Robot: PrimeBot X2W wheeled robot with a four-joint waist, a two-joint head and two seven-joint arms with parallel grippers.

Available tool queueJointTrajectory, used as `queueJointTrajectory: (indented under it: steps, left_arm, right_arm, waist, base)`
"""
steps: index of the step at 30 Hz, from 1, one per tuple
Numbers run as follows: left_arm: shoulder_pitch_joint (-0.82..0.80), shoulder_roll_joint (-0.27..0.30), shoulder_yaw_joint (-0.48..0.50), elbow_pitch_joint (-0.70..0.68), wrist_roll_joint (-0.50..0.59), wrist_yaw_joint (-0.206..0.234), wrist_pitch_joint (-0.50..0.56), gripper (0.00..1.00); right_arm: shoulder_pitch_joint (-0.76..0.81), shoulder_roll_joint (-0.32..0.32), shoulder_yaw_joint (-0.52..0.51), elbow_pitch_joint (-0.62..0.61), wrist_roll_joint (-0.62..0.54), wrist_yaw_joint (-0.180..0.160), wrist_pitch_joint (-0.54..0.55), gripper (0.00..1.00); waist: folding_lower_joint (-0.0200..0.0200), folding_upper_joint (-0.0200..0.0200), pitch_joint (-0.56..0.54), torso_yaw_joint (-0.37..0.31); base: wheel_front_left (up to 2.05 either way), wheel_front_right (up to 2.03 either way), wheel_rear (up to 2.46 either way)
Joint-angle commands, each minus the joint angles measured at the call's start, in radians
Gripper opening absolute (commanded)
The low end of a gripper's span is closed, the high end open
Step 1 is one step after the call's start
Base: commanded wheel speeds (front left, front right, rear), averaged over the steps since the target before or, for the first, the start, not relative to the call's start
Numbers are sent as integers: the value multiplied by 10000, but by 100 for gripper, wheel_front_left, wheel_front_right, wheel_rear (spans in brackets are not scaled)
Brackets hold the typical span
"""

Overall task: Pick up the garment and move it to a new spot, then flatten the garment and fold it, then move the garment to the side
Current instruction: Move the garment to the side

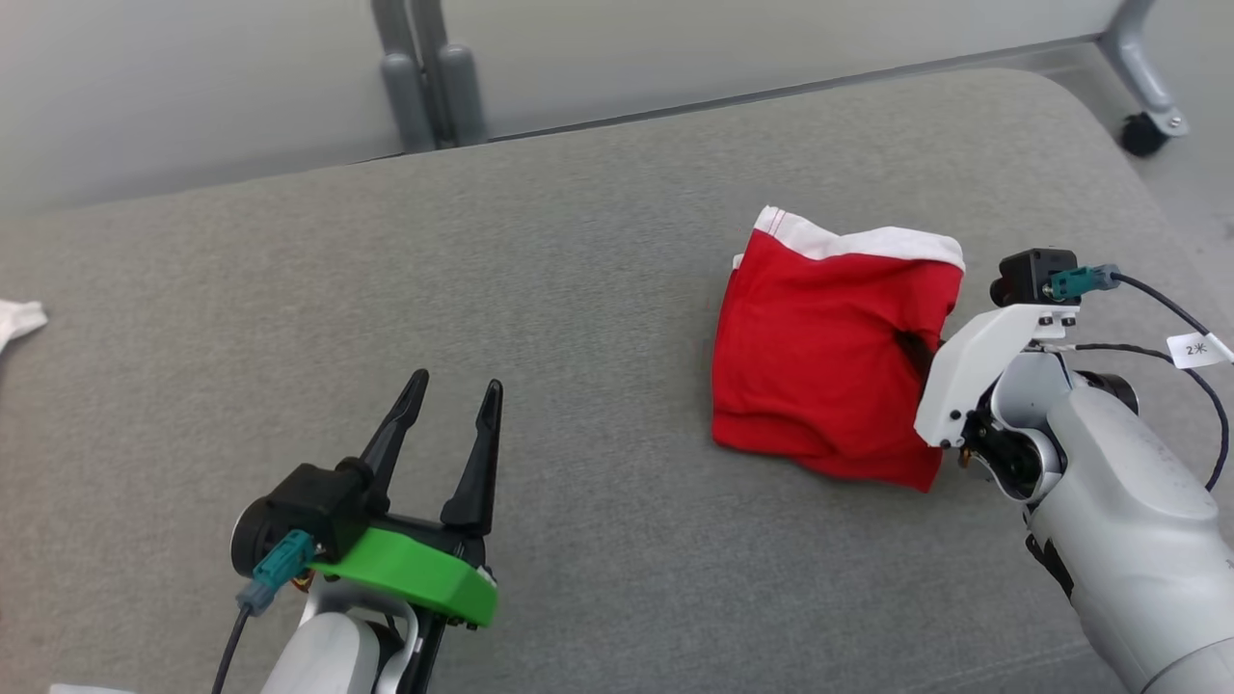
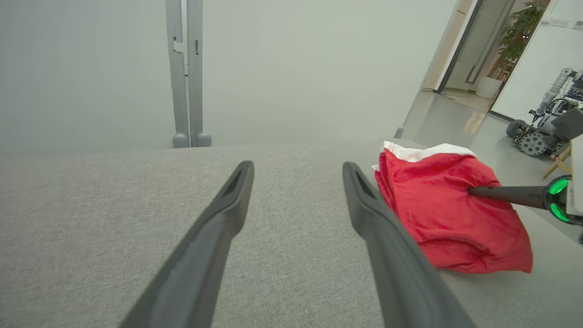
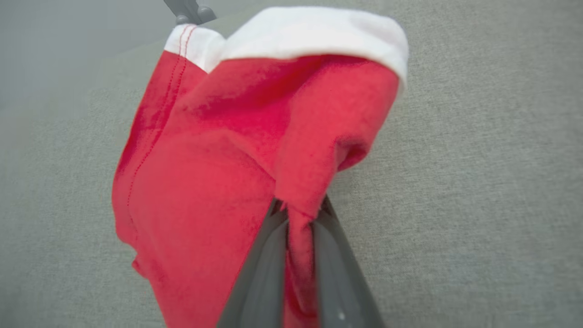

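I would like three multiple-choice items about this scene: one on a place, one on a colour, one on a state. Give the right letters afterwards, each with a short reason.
1. Where does the garment lie in the head view?
A) on the right part of the grey cushion
B) on the floor
C) at the far left edge

2. What colour is the band along the garment's top edge?
A) blue
B) white
C) black

3. How do the jaws of the right gripper stand?
A) wide open above the cloth
B) shut on nothing
C) shut on a fold of the garment

Answers:
1 A: it lies right of centre on the cushion.
2 B: the band is white against red cloth.
3 C: red cloth is pinched between the jaws.
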Motion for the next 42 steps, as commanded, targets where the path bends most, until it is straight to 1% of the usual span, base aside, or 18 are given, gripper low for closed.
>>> queueJointTrajectory:
  steps: [1, 6, 9, 11, 16, 20, 23, 24, 28, 30, 32, 33, 34, 35, 38, 42]
  left_arm:
    - [-68, 34, -7, -14, 32, 44, -7, 100]
    - [-288, 130, -95, -29, 94, 49, 23, 100]
    - [-380, 197, -121, -90, 122, 51, 49, 100]
    - [-519, 290, -132, -170, 166, 41, 120, 100]
    - [-874, 559, -148, -444, 276, 12, 406, 100]
    - [-1210, 765, -187, -691, 361, -18, 611, 100]
    - [-1437, 880, -169, -886, 417, -19, 724, 100]
    - [-1578, 944, -147, -966, 431, -10, 757, 100]
    - [-1772, 1006, -157, -1057, 444, -17, 742, 100]
    - [-1833, 1004, -161, -1043, 419, -27, 702, 100]
    - [-1869, 978, -186, -984, 391, -32, 641, 100]
    - [-1893, 972, -192, -946, 376, -35, 606, 100]
    - [-1916, 955, -198, -896, 358, -37, 596, 100]
    - [-1925, 941, -205, -858, 346, -38, 563, 100]
    - [-1889, 917, -193, -694, 296, -9, 424, 100]
    - [-1692, 857, -193, -470, 190, 28, 253, 100]
  right_arm:
    - [39, -77, 69, -76, 95, -1, -77, 0]
    - [-92, -201, 388, -212, 361, -1, -240, 0]
    - [-290, -376, 618, -298, 356, -1, -442, 0]
    - [-525, -607, 909, -389, 129, -1, -663, 0]
    - [-1382, -1271, 1657, -359, -218, -3, -1174, 0]
    - [-2242, -1866, 2109, 22, -391, -3, -1391, 0]
    - [-2957, -2384, 2359, 491, -502, -3, -1379, 0]
    - [-3398, -2747, 2532, 789, -659, -3, -1446, 0]
    - [-4091, -3338, 2809, 1469, -912, -3, -1505, 0]
    - [-4383, -3528, 2894, 1855, -1075, -4, -1647, 0]
    - [-4558, -3521, 2880, 2237, -1082, -3, -1844, 13]
    - [-4623, -3543, 2905, 2418, -1167, -3, -1937, 22]
    - [-4720, -3570, 2882, 2664, -1216, -4, -2076, 42]
    - [-4787, -3558, 2836, 2865, -1249, -4, -2179, 100]
    - [-4876, -3404, 2737, 3527, -1377, -4, -2559, 100]
    - [-5007, -3368, 2618, 4204, -1680, -8, -3188, 100]
  waist:
    - [-1, -1, -83, -1157]
    - [-1, -1, 176, -1681]
    - [-1, -1, 419, -1763]
    - [-1, -1, 690, -1727]
    - [-1, -1, 1646, -1402]
    - [-1, -1, 2513, -980]
    - [-1, -1, 3097, -670]
    - [-1, -1, 3415, -500]
    - [-1, -1, 3858, -238]
    - [-1, -1, 3970, -139]
    - [-1, -1, 4013, -63]
    - [-1, -1, 4019, -40]
    - [-1, -1, 4007, -11]
    - [-1, -1, 3982, 7]
    - [-1, -1, 3749, 47]
    - [-1, -1, 3231, 48]
  base:
    - [0, 0, 0]
    - [0, 0, 0]
    - [0, 0, 0]
    - [0, 0, 0]
    - [0, 0, 0]
    - [0, 0, 0]
    - [0, 0, 0]
    - [0, 0, 0]
    - [0, 0, 0]
    - [0, 0, 0]
    - [0, 0, 0]
    - [0, 0, 0]
    - [0, 0, 0]
    - [0, 0, 0]
    - [0, 0, 0]
    - [0, 0, 0]
